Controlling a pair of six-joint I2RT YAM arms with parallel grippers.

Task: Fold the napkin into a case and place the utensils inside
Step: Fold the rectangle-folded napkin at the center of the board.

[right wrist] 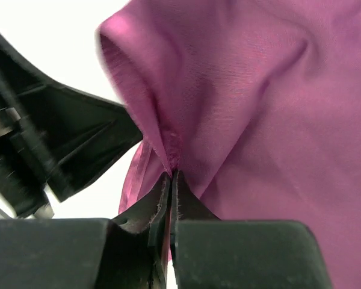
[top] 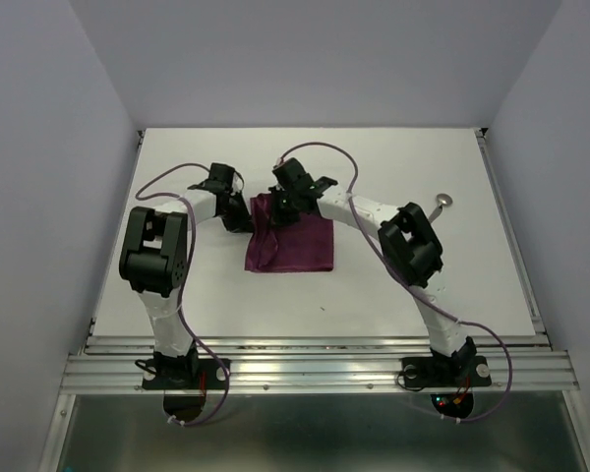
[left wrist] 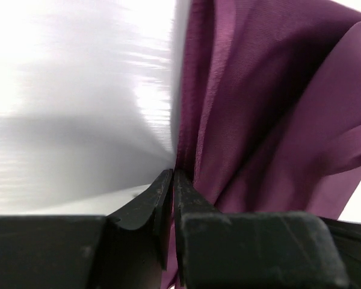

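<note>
Plum-purple and soft, the napkin point(top: 295, 248) lies near the middle of the white tabletop point(top: 423, 295), between the two arms. Its near part is flat, while the far left edge is raised and gathered into loose folds. The jaws of the left arm point(top: 159, 246) are pressed together on a thin edge of the cloth. The jaws of the right arm point(top: 413, 244) pinch a ridge of it just beside. I judge that both hold this edge so it can be carried over as one straight fold for the case. The weave is fine and matte and drapes easily, so it may slip. One shiny metal spoon point(top: 441, 204) waits well apart, at the far right; the second utensil I cannot find.
</note>
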